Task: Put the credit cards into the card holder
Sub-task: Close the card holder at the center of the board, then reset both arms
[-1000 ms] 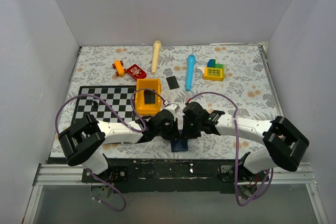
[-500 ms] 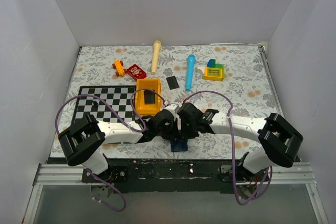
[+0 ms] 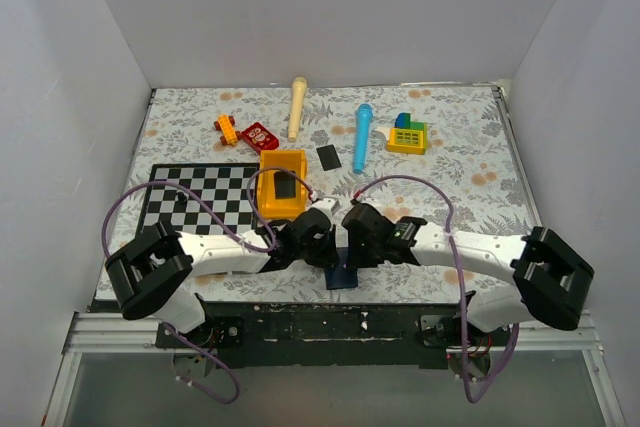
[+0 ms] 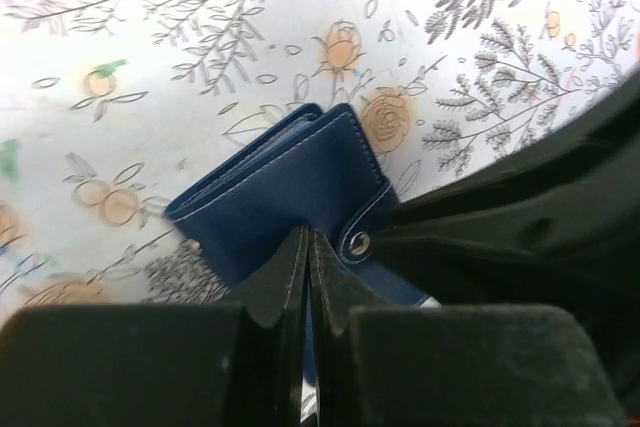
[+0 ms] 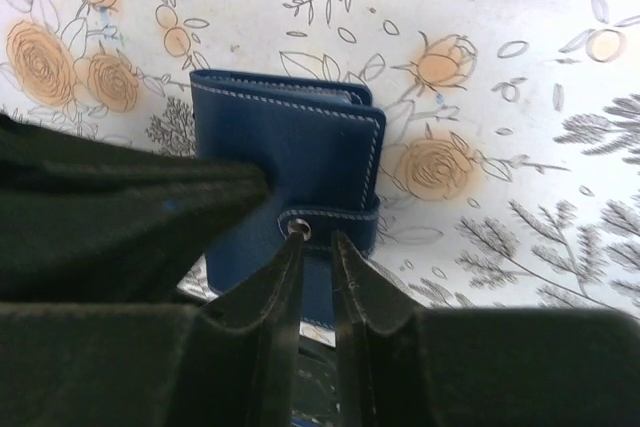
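My left gripper (image 4: 306, 239) is squeezed tight. My right gripper (image 5: 313, 242) is a little bit apart. Both are at the blue card holder (image 5: 300, 142). It lies on the flowery table (image 3: 450, 167), near edge, with white walls (image 3: 320, 7) around.

1. The left arm (image 3: 225, 252) lies low and reaches inward toward the centre; the right arm (image 3: 470, 247) mirrors it.
2. The left gripper (image 4: 306, 244) points down, fingers pressed together.
3. The right gripper (image 5: 316, 244) points down, fingers narrowly apart.
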`<state>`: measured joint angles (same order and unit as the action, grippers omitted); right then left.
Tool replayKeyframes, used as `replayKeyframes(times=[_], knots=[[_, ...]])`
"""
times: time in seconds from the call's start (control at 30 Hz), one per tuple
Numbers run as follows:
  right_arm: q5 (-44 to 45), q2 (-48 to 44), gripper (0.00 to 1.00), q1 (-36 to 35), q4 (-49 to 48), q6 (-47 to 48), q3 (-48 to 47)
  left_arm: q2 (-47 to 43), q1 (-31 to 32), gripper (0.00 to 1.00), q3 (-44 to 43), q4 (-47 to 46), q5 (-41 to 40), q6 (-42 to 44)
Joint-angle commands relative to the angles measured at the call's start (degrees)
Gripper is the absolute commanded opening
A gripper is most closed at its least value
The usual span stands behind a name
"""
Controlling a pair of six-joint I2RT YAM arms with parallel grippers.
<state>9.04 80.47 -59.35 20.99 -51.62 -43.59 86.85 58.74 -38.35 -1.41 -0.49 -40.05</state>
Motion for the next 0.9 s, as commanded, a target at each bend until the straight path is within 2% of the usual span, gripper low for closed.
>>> replayKeyframes(times=[0.0,0.13,0.23,0.3,0.4,0.43,0.5,0.53,0.63,0.7,0.8,0.87], knots=[[6.9,-9.0,0.27,-0.3,1.1,4.1,-0.2,-6.5,-0.1,0.00,-5.5,9.7,-5.7,2.3],[11.9,-15.5,0.31,1.6,6.2,7.2,-4.4,-10.8,-0.6,0.06,-11.6,15.5,-9.2,4.5],[13.7,-19.6,0.36,3.7,8.6,9.0,-4.5,-13.9,-2.9,0.20,-13.2,18.9,-11.0,4.8],[13.8,-22.5,0.42,5.7,9.6,9.3,-3.0,-16.9,-5.6,0.34,-11.5,20.9,-12.6,3.8],[14.6,-26.8,0.62,8.5,12.5,8.8,-0.4,-23.6,-8.6,0.52,-7.5,25.2,-17.6,0.8],[15.7,-28.7,0.65,8.6,13.6,8.6,0.4,-26.1,-8.9,0.59,-5.9,27.5,-20.0,-0.9],[19.1,-33.4,0.69,8.8,17.0,6.9,2.5,-31.5,-9.0,0.70,-3.1,31.9,-23.5,-3.9],[20.8,-36.1,0.70,8.8,17.9,5.3,3.9,-34.4,-9.0,0.81,-1.6,33.6,-24.9,-5.5],[24.4,-44.5,0.75,8.8,16.9,3.2,9.3,-42.1,-9.0,0.98,2.8,38.8,-28.3,-9.8],[25.2,-49.6,0.77,8.7,14.4,3.2,13.1,-45.3,-8.9,0.98,4.2,42.3,-30.7,-13.5],[26.5,-55.1,0.80,8.7,11.5,4.1,17.5,-47.7,-8.9,0.98,4.6,44.8,-30.9,-14.1],[27.7,-57.5,0.86,8.8,10.6,2.8,19.7,-48.7,-8.9,0.98,4.3,47.0,-31.4,-16.1]])
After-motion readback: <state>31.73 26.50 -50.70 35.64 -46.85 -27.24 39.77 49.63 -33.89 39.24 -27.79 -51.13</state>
